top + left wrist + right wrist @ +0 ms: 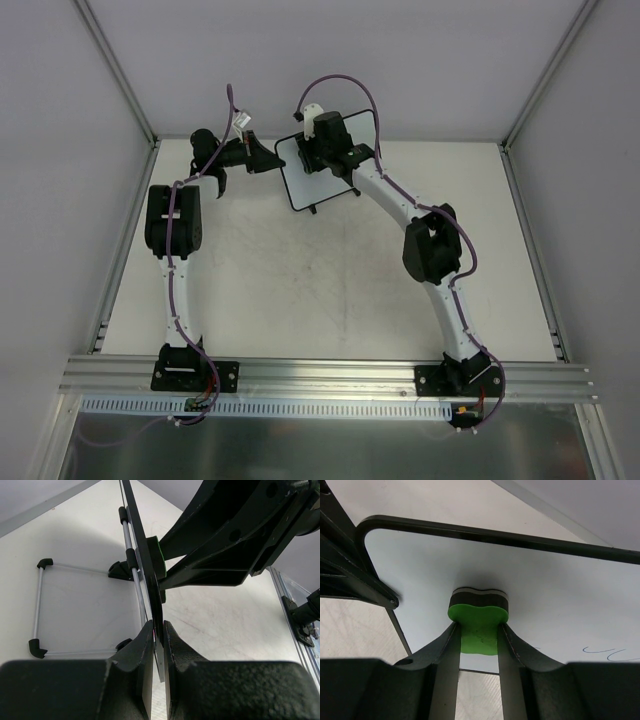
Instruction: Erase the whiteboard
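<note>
Stiffness, lightness and a slick face seem likely in the small black-framed white whiteboard [560, 595]. The left pincer [160, 625] clamps its edge. The right pincer [478, 626] pinches a green foam eraser [479, 611], pressed to the board just ahead.

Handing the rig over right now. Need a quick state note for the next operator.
Grippers: left gripper shut on the whiteboard at its edge; right gripper shut on the green eraser, pad against the board face.
Done: face around the eraser looks clean.
Left: blue writing near one edge, not yet wiped.
</note>
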Motion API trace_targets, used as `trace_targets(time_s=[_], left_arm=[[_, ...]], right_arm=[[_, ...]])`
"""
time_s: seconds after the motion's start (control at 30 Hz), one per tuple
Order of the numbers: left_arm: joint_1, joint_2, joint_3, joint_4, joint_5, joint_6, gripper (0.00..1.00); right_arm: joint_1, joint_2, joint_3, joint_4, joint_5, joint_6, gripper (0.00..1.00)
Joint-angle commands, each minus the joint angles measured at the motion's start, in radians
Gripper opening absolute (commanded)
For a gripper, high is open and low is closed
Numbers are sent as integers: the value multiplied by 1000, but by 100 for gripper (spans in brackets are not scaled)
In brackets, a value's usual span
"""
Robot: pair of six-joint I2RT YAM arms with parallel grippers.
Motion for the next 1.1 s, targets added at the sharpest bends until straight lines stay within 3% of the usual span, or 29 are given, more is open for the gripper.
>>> trace_targets(time_s=[0.0, 0.17, 0.37, 0.67, 1.07], left_arm=[[-43, -12, 29, 37, 119, 21, 0], [-45, -14, 29, 37, 119, 23, 0], [-45, -12, 29, 35, 119, 23, 0], [-45, -17, 26, 34, 120, 26, 0], [-45, -15, 26, 32, 119, 26, 0]], right_arm=[[6, 18, -2, 38, 15, -3, 1], [14, 39, -12, -63, -7, -14, 0], [15, 24, -116, -74, -8, -21, 0], [14, 15, -130, -101, -8, -38, 0], [-1, 25, 109, -97, 59, -43, 2]])
